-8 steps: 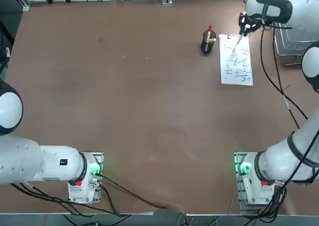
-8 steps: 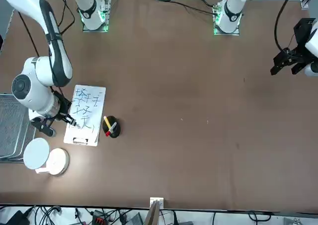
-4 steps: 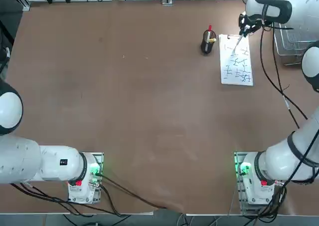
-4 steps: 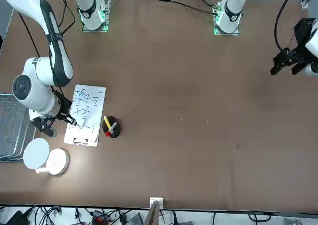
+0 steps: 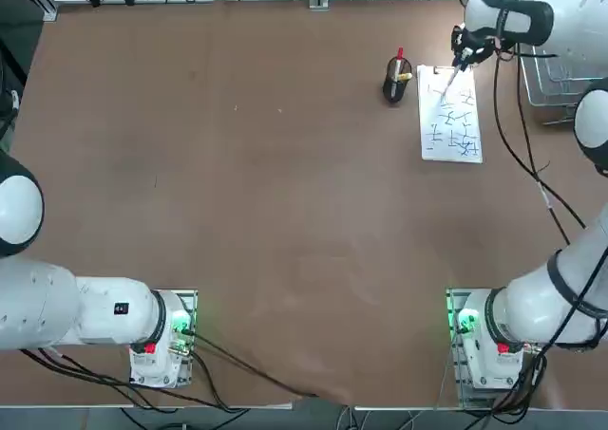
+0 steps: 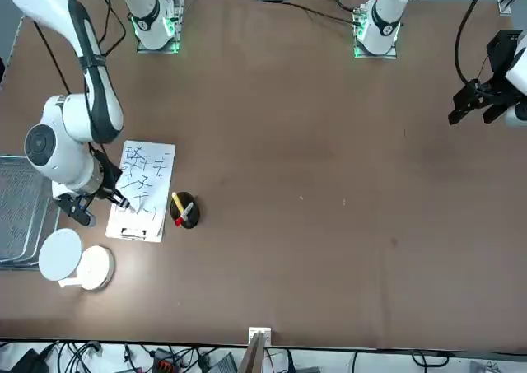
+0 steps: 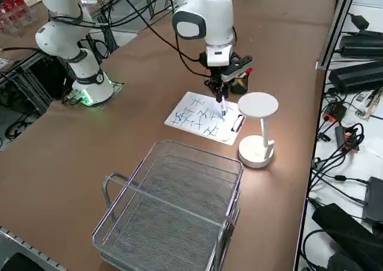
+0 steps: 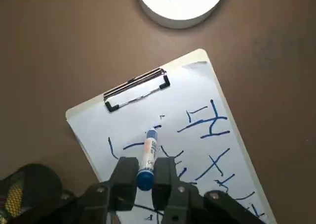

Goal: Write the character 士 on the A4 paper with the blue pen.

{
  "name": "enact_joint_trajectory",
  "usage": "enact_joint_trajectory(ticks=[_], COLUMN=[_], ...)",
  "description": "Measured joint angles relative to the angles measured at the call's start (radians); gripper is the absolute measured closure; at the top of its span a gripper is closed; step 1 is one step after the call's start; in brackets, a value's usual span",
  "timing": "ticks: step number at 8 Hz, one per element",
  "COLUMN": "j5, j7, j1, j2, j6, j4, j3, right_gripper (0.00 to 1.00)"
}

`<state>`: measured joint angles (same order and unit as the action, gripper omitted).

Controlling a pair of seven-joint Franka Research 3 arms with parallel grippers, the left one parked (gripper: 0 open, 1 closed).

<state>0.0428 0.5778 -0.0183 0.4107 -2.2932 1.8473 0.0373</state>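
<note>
One right gripper (image 8: 146,177) pinches the thin blue pen (image 8: 148,155), tip near the white clipped A4 paper's (image 8: 197,85) clip, mid-stroke; next likely needs a steady drag.

You're looking at a wide brown bench (image 5: 285,183). A wire basket (image 7: 173,214) sits at its right edge, a white lamp (image 7: 257,127) beside it. Cables (image 7: 341,139) and black power bricks (image 7: 362,43) crowd the strip past the far edge.

Characters on the A4 paper (image 5: 450,115) — too small to read overhead.
</note>
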Motion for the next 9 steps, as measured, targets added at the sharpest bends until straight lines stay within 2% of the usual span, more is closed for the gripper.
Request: enact_joint_trajectory(ticks=[2, 9], j5=[0.0, -0.001], j7=[0.008, 0.033], j1=[-0.001, -0.001], j2=[0.0, 0.002], j6=[0.0, -0.007], j4=[0.0, 0.0], j3=[0.01, 0.011], right_gripper=[0.81, 0.81])
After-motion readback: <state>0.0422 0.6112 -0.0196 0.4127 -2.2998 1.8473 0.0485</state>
